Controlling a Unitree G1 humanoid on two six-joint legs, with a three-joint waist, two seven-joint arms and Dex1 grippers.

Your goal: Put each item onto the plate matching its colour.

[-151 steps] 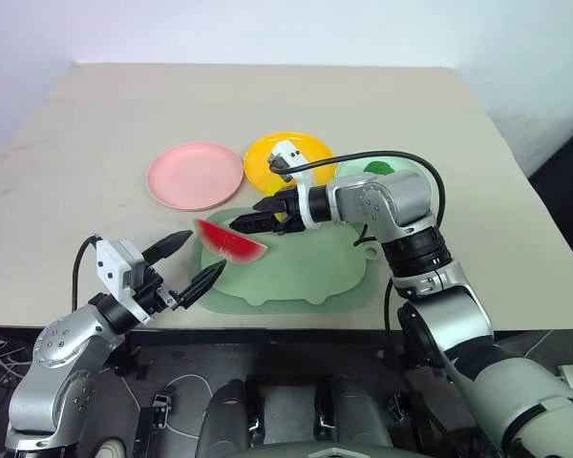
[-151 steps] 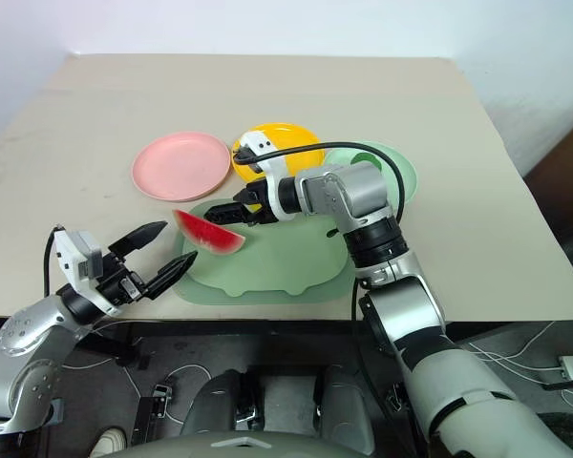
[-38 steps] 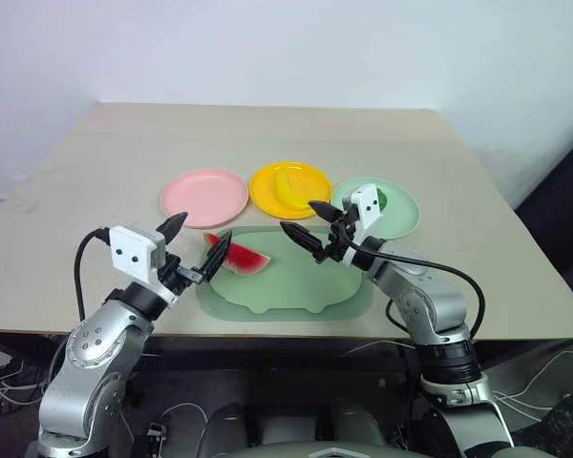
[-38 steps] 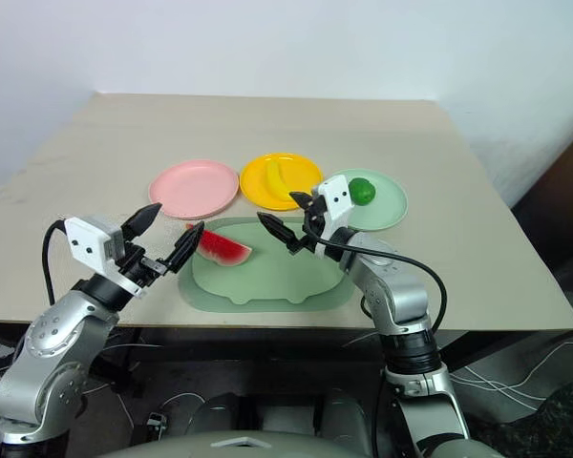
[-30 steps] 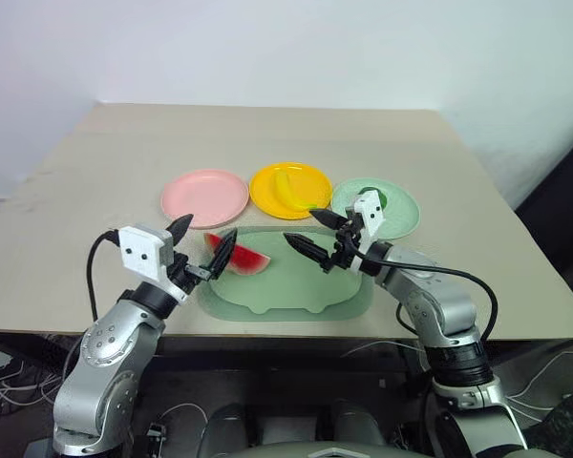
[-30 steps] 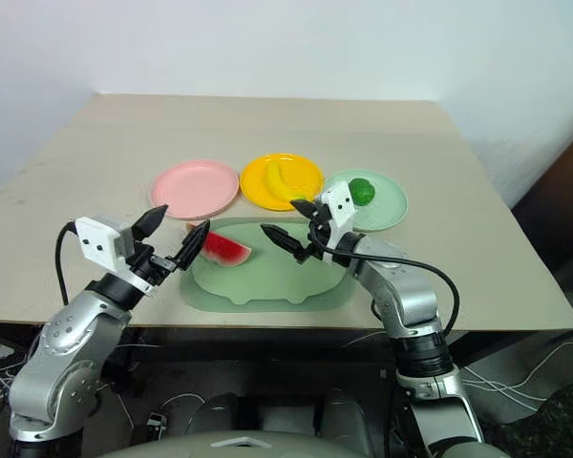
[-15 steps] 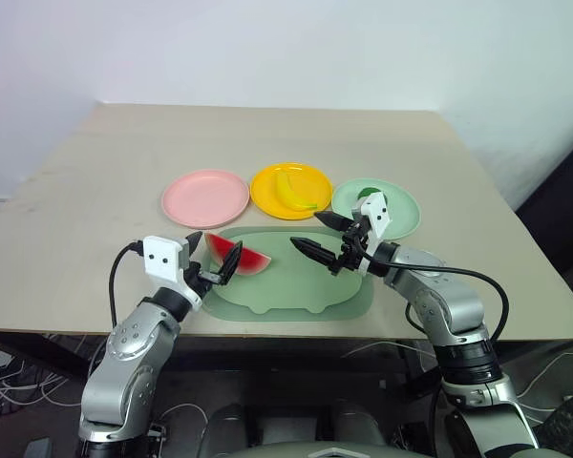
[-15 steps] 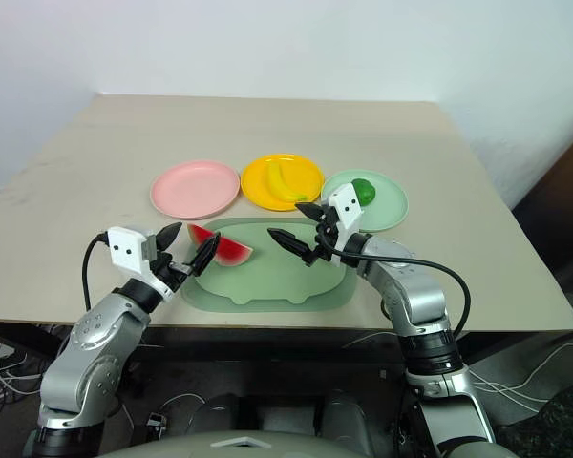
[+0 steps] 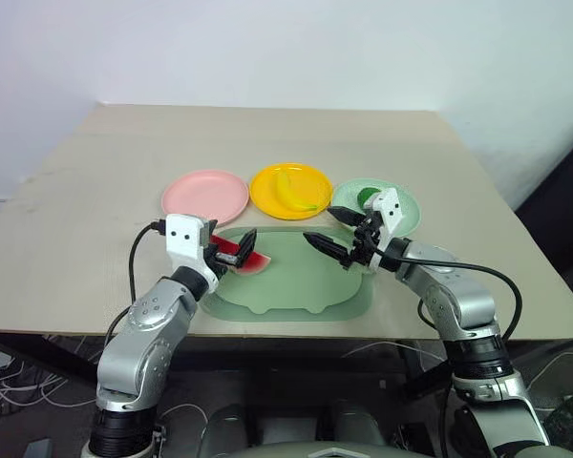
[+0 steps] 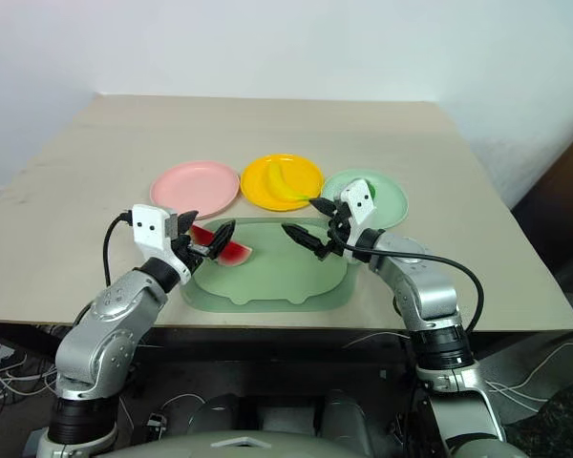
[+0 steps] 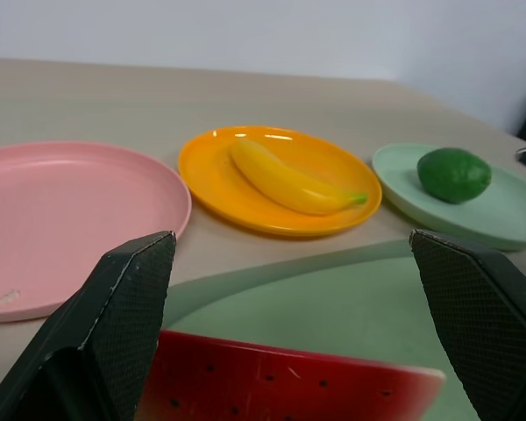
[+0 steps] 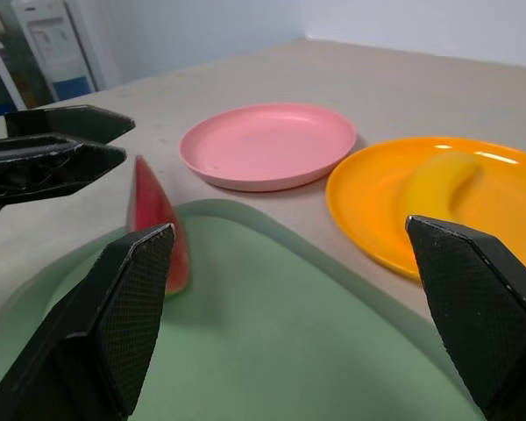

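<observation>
The red watermelon wedge [image 9: 243,259] lies on the left end of the pale green tray [image 9: 296,281]. My left gripper [image 9: 226,245] is open, with one finger on each side of the wedge [image 11: 289,390] and neither touching it. Over the tray's right part my right gripper [image 9: 324,226] hangs open and holds nothing. The pink plate [image 9: 203,197] is bare. The banana [image 9: 288,189] lies on the yellow plate [image 9: 312,178]. The dark-green fruit [image 9: 367,197] sits on the mint green plate [image 9: 401,212].
The three plates stand in a row behind the tray, near the table's middle. The tray lies close to the table's front edge [image 9: 267,332]. Bare tabletop stretches to the left, right and far side.
My left gripper has moved forward and to the right, so its fingers now flank the watermelon wedge. The right gripper has drifted a little to the right. Both stay open.
</observation>
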